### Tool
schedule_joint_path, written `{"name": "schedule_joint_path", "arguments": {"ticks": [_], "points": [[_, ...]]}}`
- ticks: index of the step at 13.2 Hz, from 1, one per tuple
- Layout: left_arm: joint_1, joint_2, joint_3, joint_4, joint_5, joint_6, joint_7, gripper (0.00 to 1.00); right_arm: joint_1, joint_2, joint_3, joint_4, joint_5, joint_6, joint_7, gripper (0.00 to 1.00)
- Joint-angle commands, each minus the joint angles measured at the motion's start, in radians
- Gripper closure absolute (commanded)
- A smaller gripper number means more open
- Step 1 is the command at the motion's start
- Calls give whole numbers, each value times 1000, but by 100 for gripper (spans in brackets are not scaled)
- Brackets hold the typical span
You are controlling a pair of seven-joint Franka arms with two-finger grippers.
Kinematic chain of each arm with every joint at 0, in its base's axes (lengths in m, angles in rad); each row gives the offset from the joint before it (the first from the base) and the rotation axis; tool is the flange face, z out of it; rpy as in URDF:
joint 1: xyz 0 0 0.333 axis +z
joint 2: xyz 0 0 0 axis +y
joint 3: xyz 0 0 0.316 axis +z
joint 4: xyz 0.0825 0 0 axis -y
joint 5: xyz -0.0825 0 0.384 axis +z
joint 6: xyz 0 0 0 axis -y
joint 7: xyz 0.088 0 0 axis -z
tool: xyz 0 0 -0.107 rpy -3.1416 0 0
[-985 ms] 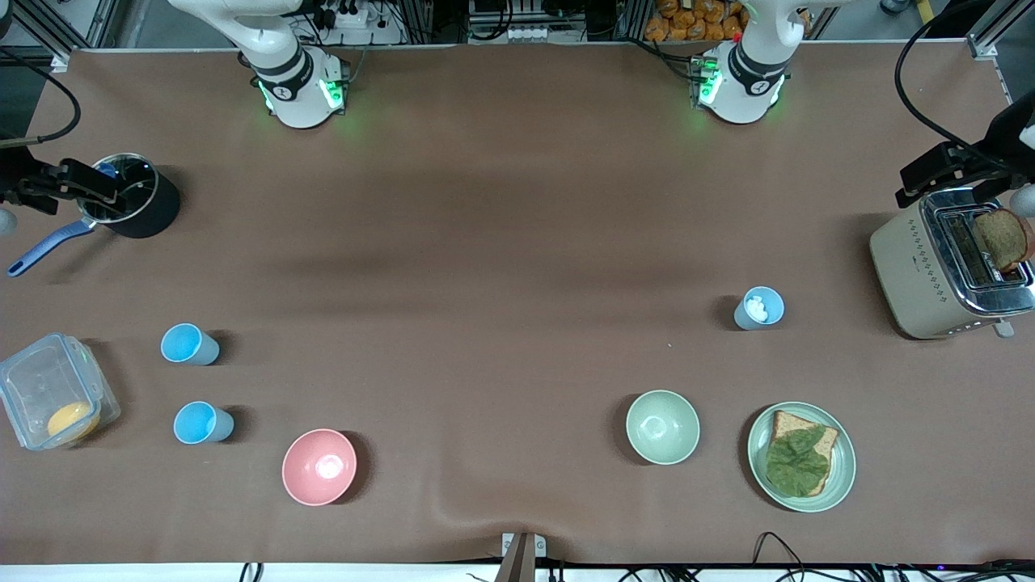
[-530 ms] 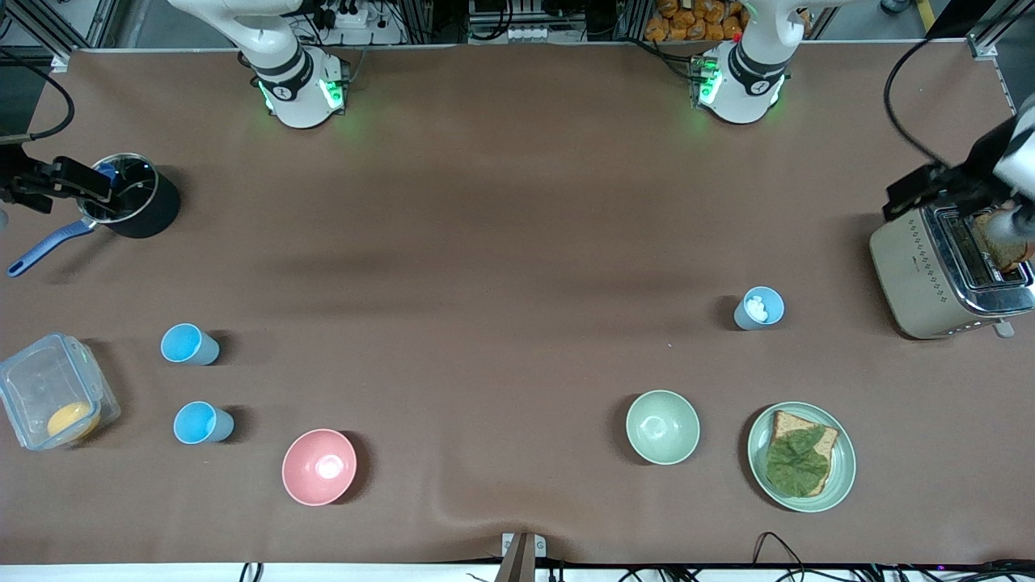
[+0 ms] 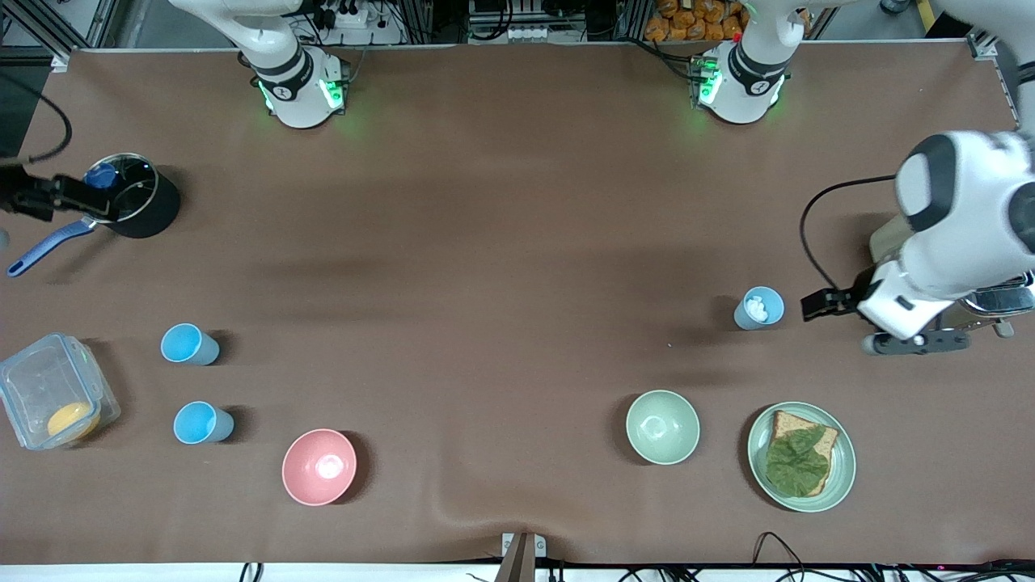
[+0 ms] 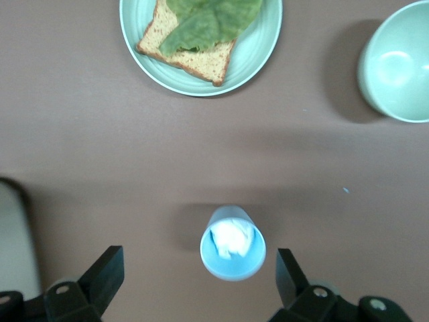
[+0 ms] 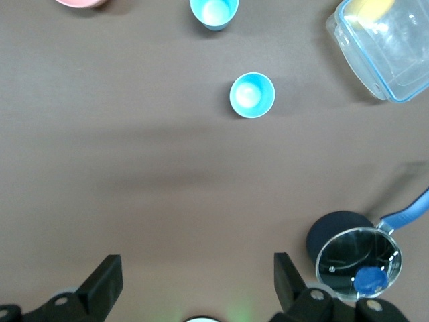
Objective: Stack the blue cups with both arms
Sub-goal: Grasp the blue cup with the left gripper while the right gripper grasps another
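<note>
Two bright blue cups stand toward the right arm's end, one (image 3: 188, 343) farther from the front camera than the other (image 3: 202, 423). The right wrist view shows both, the first (image 5: 252, 95) and the second (image 5: 214, 12). A duller grey-blue cup (image 3: 758, 307) with something white inside stands toward the left arm's end. My left gripper (image 3: 915, 343) hangs open and empty above the table between that cup and the toaster. In the left wrist view the cup (image 4: 233, 243) lies below the open left gripper (image 4: 198, 295). My right gripper (image 5: 194, 295) is open and empty, up beside the pot.
A black pot (image 3: 133, 198) with a glass lid and blue handle stands by the right hand. A clear box (image 3: 52, 396), pink bowl (image 3: 319, 466), pale green bowl (image 3: 662, 426) and a plate (image 3: 841, 477) of bread and lettuce stand nearer the front camera. My left arm partly hides the toaster (image 3: 1003, 297).
My left arm has swung from over the toaster down toward the grey-blue cup. My right hand has drifted slightly outward by the pot. No cup has moved.
</note>
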Motion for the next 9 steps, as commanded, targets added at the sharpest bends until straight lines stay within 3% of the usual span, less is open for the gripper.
{"name": "schedule_joint_path", "arguments": {"ticks": [1,3,6,7,9], "points": [[8,-43,-6,-232,18,247,-1,0,-40,152,2,31,-1,50,-79,0],[32,-4,-6,-289,20,351,1,0,-72,244,4,29,5,127,-82,0],[42,58,-8,-300,20,405,8,0,-76,366,4,32,-4,213,-87,0],[40,64,-6,-300,20,404,8,6,-83,399,4,35,-4,236,-87,0],[33,75,-8,-301,20,404,7,39,-78,449,4,48,-3,247,-84,0]]}}
